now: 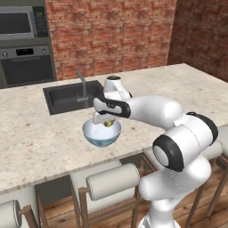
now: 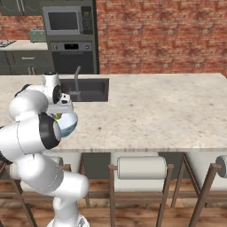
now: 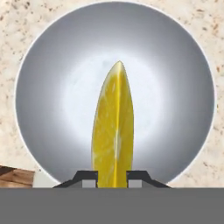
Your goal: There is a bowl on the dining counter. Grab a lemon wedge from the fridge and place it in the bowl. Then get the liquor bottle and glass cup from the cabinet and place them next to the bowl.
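Hand [image 3: 112,177] is clamped on the yellow lemon wedge [image 3: 112,135], held roughly flat right over the middle of the round pale-blue glossy bowl [image 3: 43,78] on the speckled beige stone counter [image 1: 35,138]. Best move, I'd say: lower a touch, then release so the wedge drops centred, not on the rim. Fingertips mostly cut off at frame bottom; in base views the arm hides most of the wedge [image 1: 107,123], and the gap above the bowl floor is hard to judge.
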